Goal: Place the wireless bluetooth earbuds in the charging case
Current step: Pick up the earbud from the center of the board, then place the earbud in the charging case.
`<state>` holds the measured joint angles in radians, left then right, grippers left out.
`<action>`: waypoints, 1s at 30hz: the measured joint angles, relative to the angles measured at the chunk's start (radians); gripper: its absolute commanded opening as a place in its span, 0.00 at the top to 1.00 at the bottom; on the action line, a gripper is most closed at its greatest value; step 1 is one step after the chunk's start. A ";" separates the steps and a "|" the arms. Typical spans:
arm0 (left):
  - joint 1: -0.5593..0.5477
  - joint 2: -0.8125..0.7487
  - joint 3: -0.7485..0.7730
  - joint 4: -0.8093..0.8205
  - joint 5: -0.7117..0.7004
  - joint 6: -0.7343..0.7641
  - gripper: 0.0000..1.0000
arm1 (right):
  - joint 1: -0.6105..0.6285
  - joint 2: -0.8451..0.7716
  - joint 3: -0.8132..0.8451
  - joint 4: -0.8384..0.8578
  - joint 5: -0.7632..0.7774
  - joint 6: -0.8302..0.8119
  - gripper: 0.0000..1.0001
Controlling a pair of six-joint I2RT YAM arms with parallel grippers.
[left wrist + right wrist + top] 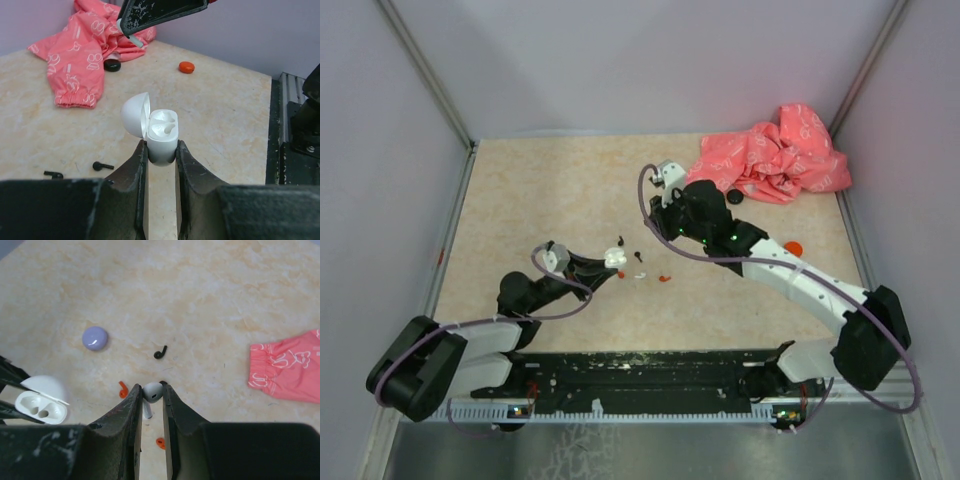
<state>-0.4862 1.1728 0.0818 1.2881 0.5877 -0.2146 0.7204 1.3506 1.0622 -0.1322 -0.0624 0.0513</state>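
My left gripper (pixel 160 152) is shut on the lower body of the white charging case (pixel 162 137), whose lid stands open to the back. The case (pixel 42 407) also shows at the left edge of the right wrist view. My right gripper (pixel 151 390) is shut on a white earbud (pixel 152 392), held above the table with its stem hanging down. A black earbud (pixel 160 352) and two red earbuds (pixel 123 389) (pixel 160 442) lie on the table beneath. In the top view the right gripper (pixel 648 228) hovers just right of the case (pixel 613 257).
A crumpled pink cloth (pixel 775 155) lies at the back right, with a black disc (pixel 733 196) at its edge. An orange disc (pixel 793 247) sits beside the right arm. A purple disc (pixel 95 337) rests near the case. Two black earbuds (pixel 102 165) (pixel 53 174) lie to the back right of my left fingers.
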 measured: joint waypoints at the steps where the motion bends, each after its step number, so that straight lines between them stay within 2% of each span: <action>1: 0.000 0.004 0.008 0.012 0.013 -0.002 0.99 | 0.009 -0.027 -0.017 0.024 -0.011 -0.005 0.89; 9: 0.000 0.007 0.089 0.053 0.119 -0.017 0.99 | 0.098 -0.174 -0.150 0.237 -0.086 -0.027 0.89; 17: 0.000 -0.020 0.117 0.053 0.148 -0.036 0.99 | 0.122 -0.273 -0.273 0.441 -0.191 -0.019 0.89; 30: 0.000 -0.028 0.135 0.136 0.185 -0.138 0.99 | 0.143 -0.286 -0.316 0.646 -0.335 0.037 0.90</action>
<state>-0.4862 1.1446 0.2169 1.4242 0.7723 -0.3531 0.8639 1.0641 0.7460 0.5140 -0.3973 0.0887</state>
